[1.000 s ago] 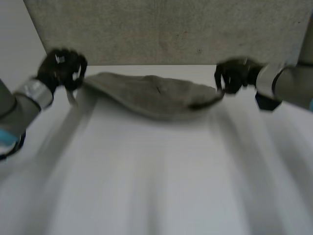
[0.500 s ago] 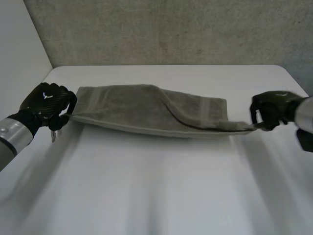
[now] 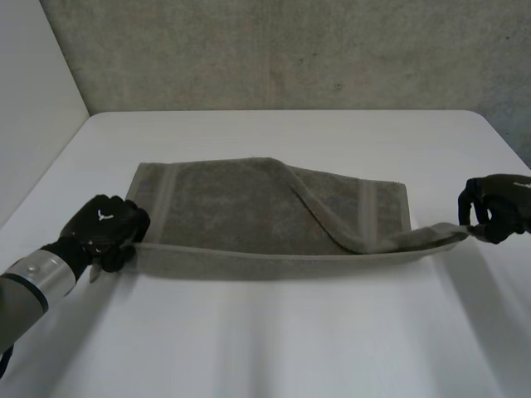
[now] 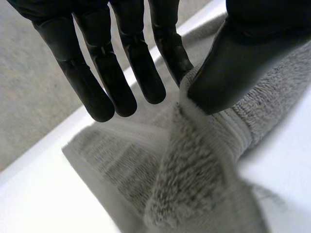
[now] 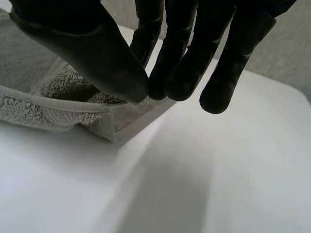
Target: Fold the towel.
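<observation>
White table [image 3: 274,340] before rough grey wall [image 3: 290,50]

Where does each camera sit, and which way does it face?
Head view: between and behind the arms, looking down at the table and towel; the left hand and right hand show at the towel's ends.
Left wrist view: on the left wrist, looking along its palm; the left hand pinches the towel.
Right wrist view: on the right wrist, likewise; the right hand pinches a towel corner.
Shared: all three show the towel and table.

Head view looks down over the table [image 3: 265,332]; close wrist views share its towel [image 3: 241,203].
</observation>
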Available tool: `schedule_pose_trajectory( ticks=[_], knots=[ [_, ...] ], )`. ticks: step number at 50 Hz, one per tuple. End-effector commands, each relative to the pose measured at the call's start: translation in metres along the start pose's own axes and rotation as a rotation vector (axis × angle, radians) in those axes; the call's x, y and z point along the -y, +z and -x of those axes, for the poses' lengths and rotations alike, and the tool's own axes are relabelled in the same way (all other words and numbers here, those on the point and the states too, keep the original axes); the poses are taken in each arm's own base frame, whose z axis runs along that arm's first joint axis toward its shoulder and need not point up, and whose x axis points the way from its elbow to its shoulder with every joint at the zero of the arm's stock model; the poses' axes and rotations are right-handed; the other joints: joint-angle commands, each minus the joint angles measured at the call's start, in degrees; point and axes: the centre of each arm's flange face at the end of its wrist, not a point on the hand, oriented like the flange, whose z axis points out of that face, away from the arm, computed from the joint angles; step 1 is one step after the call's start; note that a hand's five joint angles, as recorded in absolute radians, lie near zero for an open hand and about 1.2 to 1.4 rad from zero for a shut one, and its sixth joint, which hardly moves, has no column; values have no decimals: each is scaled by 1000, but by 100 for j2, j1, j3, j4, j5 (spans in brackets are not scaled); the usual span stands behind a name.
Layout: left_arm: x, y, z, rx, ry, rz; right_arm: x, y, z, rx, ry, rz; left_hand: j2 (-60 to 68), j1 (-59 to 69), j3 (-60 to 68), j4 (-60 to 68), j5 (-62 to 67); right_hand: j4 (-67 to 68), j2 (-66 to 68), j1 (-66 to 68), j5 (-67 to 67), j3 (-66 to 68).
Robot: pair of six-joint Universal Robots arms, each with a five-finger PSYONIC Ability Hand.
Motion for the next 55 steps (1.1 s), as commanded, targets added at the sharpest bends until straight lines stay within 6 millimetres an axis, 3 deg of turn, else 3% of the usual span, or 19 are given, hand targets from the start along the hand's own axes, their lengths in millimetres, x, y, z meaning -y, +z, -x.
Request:
schedule_pose_trajectory(
  ticks=[1, 8, 12, 14, 18, 20, 22, 24, 25, 26, 28, 34, 40, 42, 44, 50, 55],
  knots=[
    [-10, 2, -6, -23, 1, 29, -13, 10, 2, 14, 14, 29, 218, 253, 74, 215, 149, 285, 388, 435, 338, 276],
    [-8, 0, -7, -23, 1, 29, -15, 14, 2, 10, 12, 5, 218, 253, 74, 215, 149, 285, 388, 435, 338, 276],
    [-10, 0, -5, -15, 1, 35, -17, 16, 1, -4, 13, -3, -1676, -1640, -1819, -1679, -1744, 285, 388, 435, 338, 276],
    [-11, -1, -3, -12, -2, 39, -20, 18, 0, -5, 22, 5, -2030, -1995, -2174, -2033, -2099, 285, 388, 435, 338, 276],
    [-13, -1, -4, -17, -7, 46, -26, 24, -1, -8, 59, 17, -1731, -1696, -1875, -1734, -1800, 285, 388, 435, 338, 276],
    [-15, -1, -6, -28, -19, 58, -31, 29, -2, -6, 78, 27, 207, 242, 63, 204, 138, 285, 388, 435, 338, 276],
    [-14, -2, -6, -32, -25, 63, -34, 32, -2, -6, 79, 33, 218, 253, 74, 215, 149, 285, 388, 435, 338, 276],
    [-14, -2, -6, -35, -30, 68, -36, 34, -3, -7, 79, 38, 218, 253, 74, 215, 149, -214, -111, -64, -160, -222],
    [-12, -2, -5, -39, -40, 72, -38, 37, -4, -13, 70, 41, 218, 253, 74, 215, 149, -2578, -2475, -2429, -2525, -2587],
    [-12, -2, -5, -39, -40, 73, -38, 37, -4, -13, 70, 41, 218, 253, 74, 215, 149, -2602, -2499, -2452, -2549, -2611],
    [-9, -2, -3, -45, -47, 76, -35, 39, -1, -23, 44, 21, 218, 253, 74, 215, 149, -5300, -5197, -5151, -5247, -5309],
    [2, 2, 2, -51, -48, 71, -29, 37, 11, 5, -33, -11, 218, 253, 74, 215, 149, -6101, -5998, -5951, -6048, -6110],
    [23, 9, 10, -70, -104, 66, -10, 9, 30, 17, -219, -124, 218, 253, 74, 215, 149, -6017, -5914, -5867, -5964, -6026],
    [38, 16, 21, -61, -154, 45, -8, 2, 37, 27, -264, -159, 218, 253, 74, 215, 149, -5966, -5863, -5817, -5913, -5975],
    [44, 19, 29, -51, -182, 31, -4, -13, 55, 65, -333, -228, 218, 253, 74, 215, 149, -5916, -5813, -5766, -5863, -5925],
    [62, 35, 52, -15, -277, -12, -6, -37, 88, 146, -387, -291, 218, 253, 74, 215, 149, -5832, -5729, -5682, -5779, -5841],
    [64, 44, 59, 19, -289, -9, -11, -44, 107, 214, -406, -299, 218, 253, 74, 215, 149, -5832, -5729, -5682, -5779, -5841]
  ],
)
